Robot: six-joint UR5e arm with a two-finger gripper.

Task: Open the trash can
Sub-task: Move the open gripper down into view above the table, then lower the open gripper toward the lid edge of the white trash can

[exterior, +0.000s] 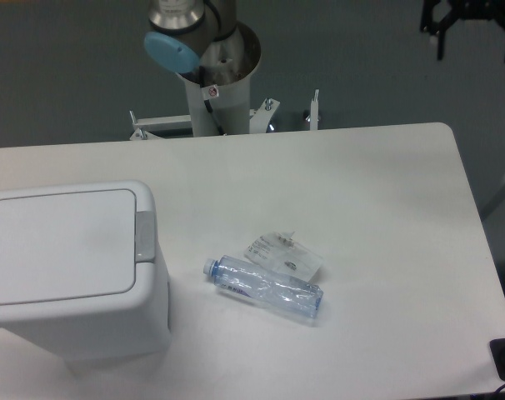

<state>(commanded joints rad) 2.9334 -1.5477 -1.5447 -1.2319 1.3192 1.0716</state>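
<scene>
— What do we have around us?
— A dark grey floor behind, and in front of us a white tabletop with rounded corners that fills most of the view.
— And the biggest thing on it?
— The trash can, boxy and white, at the tabletop's front left corner. We see its flat lid down and shut, with the small grey push-button tab on the rim at its right side.
— The arm?
— Its base column rises just past the far edge, with a blue cap on the joint. The gripper hangs high beyond the far right corner, well apart from the trash can; we see the dark jaws pointing down, spread apart, with nothing between them.
— Anything smaller?
— A crushed clear plastic bottle lies on its side near the middle front, cap toward the trash can. A crumpled clear wrapper lies just behind it, touching it.
</scene>
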